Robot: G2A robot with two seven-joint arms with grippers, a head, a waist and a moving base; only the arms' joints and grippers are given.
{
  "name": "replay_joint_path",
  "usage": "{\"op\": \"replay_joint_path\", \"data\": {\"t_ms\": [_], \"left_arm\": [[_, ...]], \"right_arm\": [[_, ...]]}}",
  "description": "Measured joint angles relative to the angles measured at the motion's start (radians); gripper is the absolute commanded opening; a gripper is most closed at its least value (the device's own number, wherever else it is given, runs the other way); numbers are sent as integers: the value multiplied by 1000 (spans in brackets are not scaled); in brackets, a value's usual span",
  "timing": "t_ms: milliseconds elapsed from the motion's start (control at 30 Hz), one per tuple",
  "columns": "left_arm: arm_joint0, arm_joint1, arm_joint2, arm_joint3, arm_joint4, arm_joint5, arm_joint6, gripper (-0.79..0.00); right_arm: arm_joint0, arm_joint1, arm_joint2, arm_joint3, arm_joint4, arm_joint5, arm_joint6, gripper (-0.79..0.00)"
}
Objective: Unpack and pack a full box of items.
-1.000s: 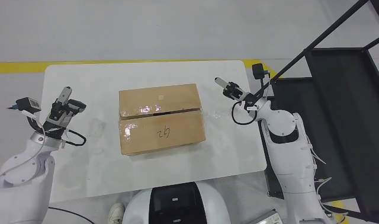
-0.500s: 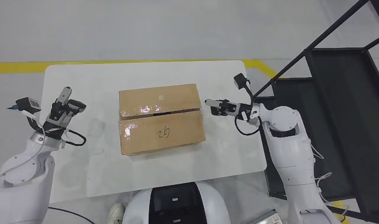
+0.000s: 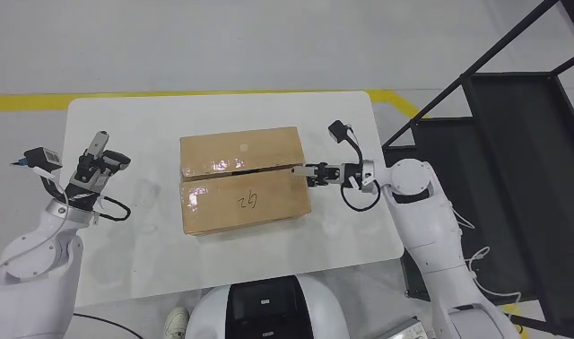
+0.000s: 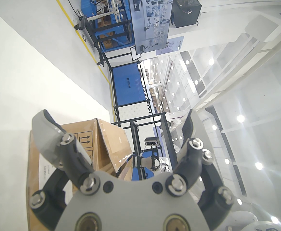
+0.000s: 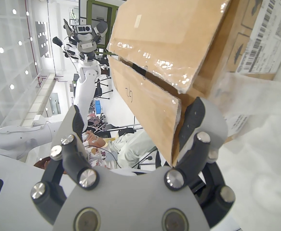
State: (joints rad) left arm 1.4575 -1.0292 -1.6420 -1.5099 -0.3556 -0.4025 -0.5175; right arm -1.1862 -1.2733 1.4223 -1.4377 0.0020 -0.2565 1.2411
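Right claw wide open astride box flap edge, left claw open

A large industrial hall, likely a robotics test floor or warehouse. A white counter stands on pale grey flooring marked with a yellow line. Blue storage racks, a big hanging display screen, rows of high ceiling lights and another white robot stand beyond it.
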Motion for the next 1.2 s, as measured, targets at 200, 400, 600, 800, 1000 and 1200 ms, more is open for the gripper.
{"op": "replay_joint_path", "data": {"t_ms": [200,400,600,800,1000,1200], "left_arm": [[0,0,0,0,0,0,0,0],[0,0,0,0,0,0,0,0],[0,0,0,0,0,0,0,0],[0,0,0,0,0,0,0,0],[0,0,0,0,0,0,0,0],[0,0,0,0,0,0,0,0]], "right_arm": [[-13,12,-7,-33,70,-21,76,0],[-60,33,33,-95,194,-48,209,0],[-146,62,21,-229,185,-27,296,0],[-203,83,-58,-275,80,-29,288,0],[-194,80,-165,-230,0,-12,212,0],[-173,78,-250,-184,-78,13,142,0]]}}
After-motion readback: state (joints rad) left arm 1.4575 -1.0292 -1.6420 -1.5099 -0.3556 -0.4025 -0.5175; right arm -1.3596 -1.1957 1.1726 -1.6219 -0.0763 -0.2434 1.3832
